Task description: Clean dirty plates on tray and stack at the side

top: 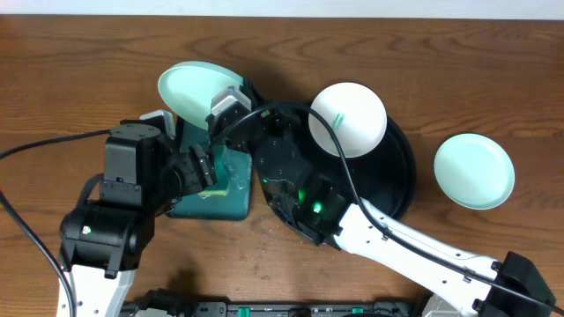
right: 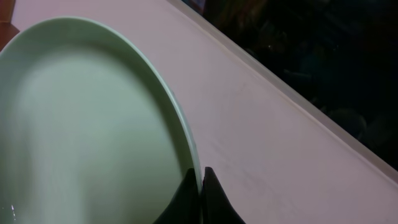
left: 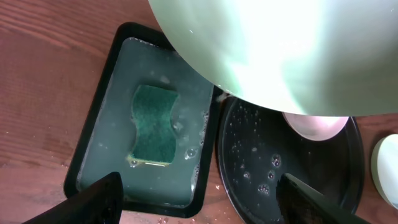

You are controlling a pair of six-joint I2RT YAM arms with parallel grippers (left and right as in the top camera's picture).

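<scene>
- I'm pinching the rim of a small round pale-aqua plate (top: 189,88) in my right gripper (right: 200,182). The fingers are shut tight on its edge, and I'm holding it tilted over the far end of the dark-green rectangular tray (top: 220,207).
- My left gripper (left: 202,180) is hanging spread wide and empty above that green tray's near end.
- The dark-green waisted sponge (left: 153,123) is lying in the soapy water inside the green tray, ahead of my left fingertips and under the held plate.
- Its long axis is running along the green tray's length, so I'm judging my left jaws should be closing across its narrow waist.
- My left arm is the nearer one.
- Just beside the green tray, the large round glossy black tray (top: 401,189) is carrying a teal-smeared second plate (top: 348,117).
- A third plate (top: 474,170) is sitting on the wooden table (top: 493,70) well beyond it.
</scene>
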